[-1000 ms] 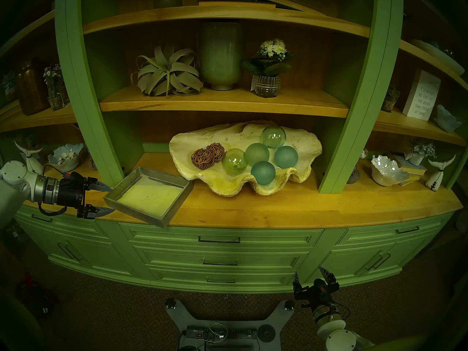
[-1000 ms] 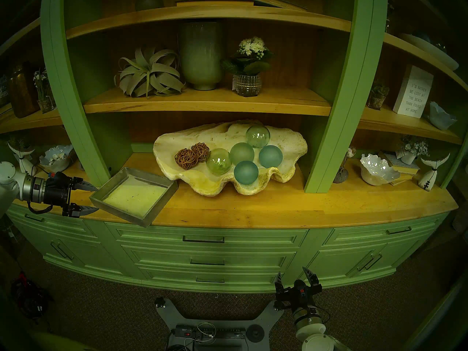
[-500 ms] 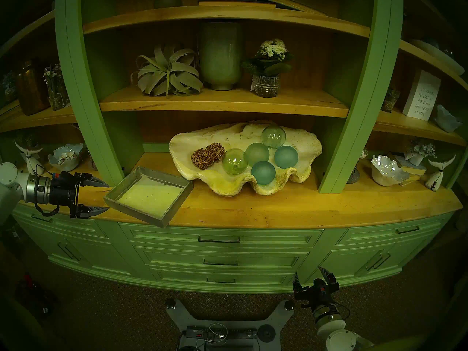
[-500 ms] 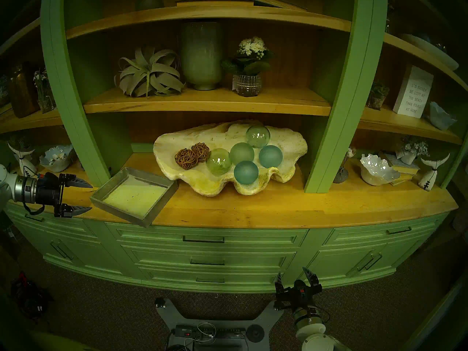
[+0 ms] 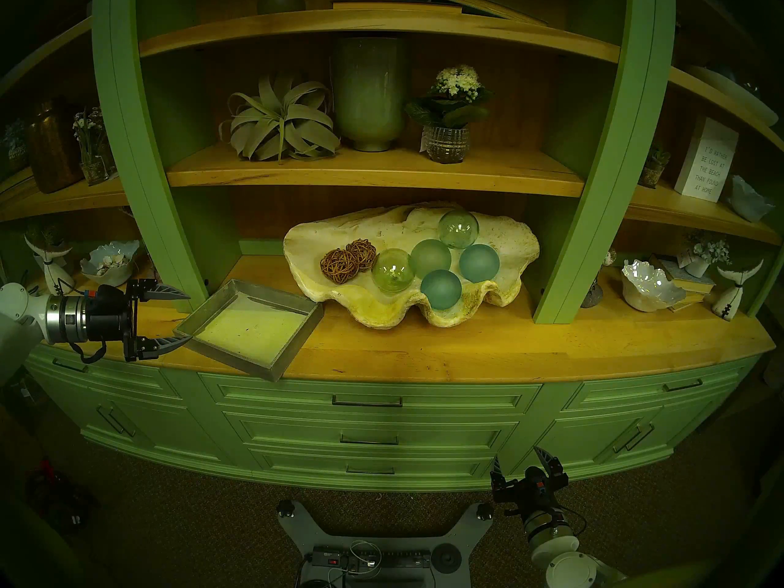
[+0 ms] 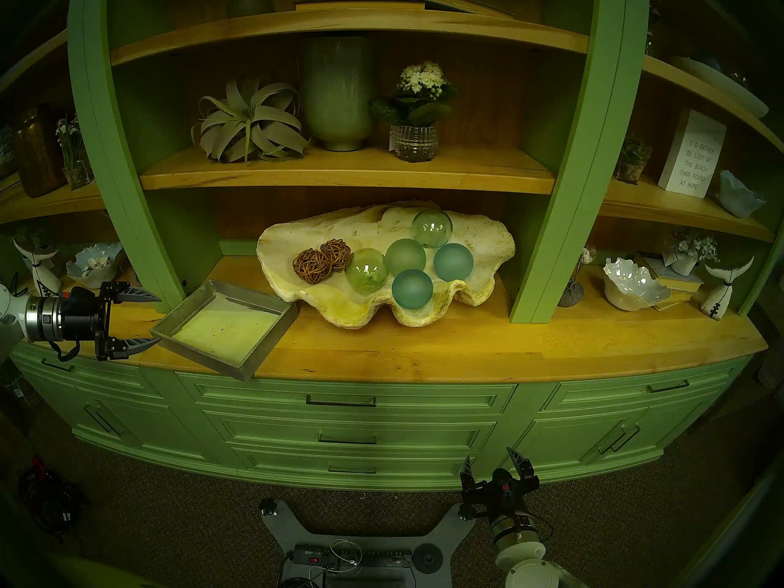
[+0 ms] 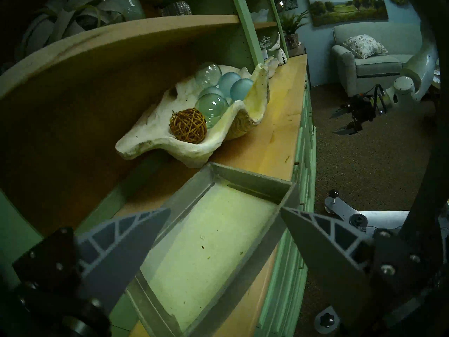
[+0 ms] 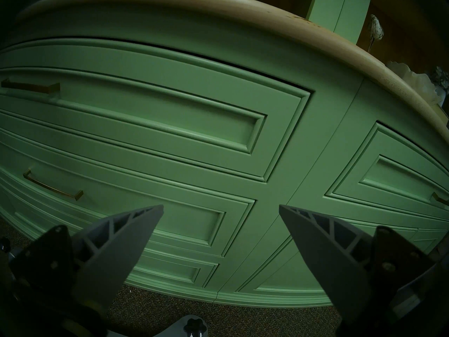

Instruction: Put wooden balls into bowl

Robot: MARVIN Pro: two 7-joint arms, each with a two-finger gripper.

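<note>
Two brown woven wooden balls (image 5: 338, 267) (image 5: 361, 254) lie side by side in the left part of the bowl, a big cream clam shell (image 5: 382, 315) on the counter. In the left wrist view one wooden ball (image 7: 188, 125) shows inside the shell (image 7: 145, 144). My left gripper (image 5: 190, 317) hangs open and empty at the left corner of the grey tray (image 5: 225, 356), well left of the shell. In its wrist view the left gripper (image 7: 225, 208) looks along the tray (image 7: 250, 181). Low by the drawers, my right gripper (image 5: 516, 452) (image 8: 221, 205) is open and empty.
Several green and teal glass spheres (image 5: 441, 289) fill the shell's middle and right. The grey tray overhangs the counter's front edge. Green uprights (image 5: 564, 252) flank the shell's bay, and a wooden shelf (image 5: 373, 180) hangs low above it. White ruffled bowls (image 5: 651, 283) sit at the sides.
My left gripper drew back a little to the left, then rose and came back to the tray's left corner, open throughout. The balls, shell and right arm have not moved.
</note>
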